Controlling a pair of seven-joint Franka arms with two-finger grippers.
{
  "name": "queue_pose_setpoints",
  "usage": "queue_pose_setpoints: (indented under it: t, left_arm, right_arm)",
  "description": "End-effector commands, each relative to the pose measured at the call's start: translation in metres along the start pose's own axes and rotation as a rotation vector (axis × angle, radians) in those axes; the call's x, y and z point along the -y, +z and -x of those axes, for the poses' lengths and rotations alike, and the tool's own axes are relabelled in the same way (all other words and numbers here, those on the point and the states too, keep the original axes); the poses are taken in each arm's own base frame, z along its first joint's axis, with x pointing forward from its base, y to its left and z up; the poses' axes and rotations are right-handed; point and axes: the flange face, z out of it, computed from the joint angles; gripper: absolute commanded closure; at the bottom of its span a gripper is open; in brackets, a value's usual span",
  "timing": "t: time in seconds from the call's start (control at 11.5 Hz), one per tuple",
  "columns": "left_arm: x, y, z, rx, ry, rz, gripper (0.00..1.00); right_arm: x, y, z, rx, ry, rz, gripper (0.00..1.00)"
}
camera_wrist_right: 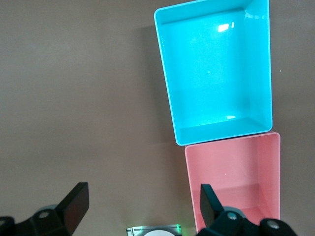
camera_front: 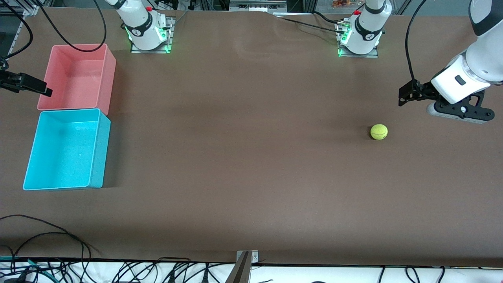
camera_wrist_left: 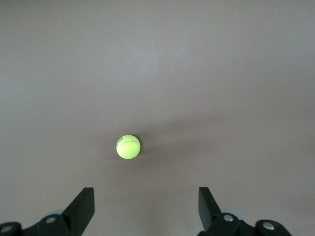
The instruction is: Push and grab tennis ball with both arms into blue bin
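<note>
The left claw (camera_front: 402,96) hangs spread at the ball's (camera_front: 379,131) two o'clock; a glancing push could roll it off-line from the blue bin (camera_front: 98,157). The right claw (camera_wrist_right: 142,206), also spread, waits beside the pink bin (camera_front: 108,78).

The counter (camera_front: 243,157) wears a matt brown covering, smooth and without shine. The tennis ball (camera_front: 379,131) looks fuzzy and felt-like, dull yellow-green, while the blue bin (camera_front: 67,149) and the pink bin (camera_front: 78,76) are smooth plastic, the blue one's floor glossy enough to catch bright glints. Both arms have glossy white shells, with matt black fingers (camera_wrist_left: 81,209).
</note>
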Motion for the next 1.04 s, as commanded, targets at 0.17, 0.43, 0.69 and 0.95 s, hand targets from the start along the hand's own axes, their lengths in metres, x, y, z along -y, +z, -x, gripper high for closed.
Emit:
queue_pose_setpoints:
  t: [0.17, 0.43, 0.69, 0.95]
  left_arm:
    - [0.0, -0.0018, 0.0018, 0.006, 0.02, 0.018, 0.06]
    - [0.0, -0.0025, 0.0018, 0.004, 0.02, 0.018, 0.06]
    - [0.0, -0.0026, 0.0016, 0.003, 0.02, 0.018, 0.06]
    - [0.0001, -0.0011, 0.0013, 0.006, 0.02, 0.018, 0.09]
  right_arm:
    - [-0.0015, -0.0064, 0.0041, 0.003, -0.007, -0.014, 0.0]
    - [-0.0015, -0.0057, 0.0041, 0.004, -0.007, -0.014, 0.0]
    - [-0.0015, -0.0064, 0.0041, 0.003, -0.007, -0.014, 0.0]
    - [-0.0015, -0.0064, 0.0041, 0.003, -0.007, -0.014, 0.0]
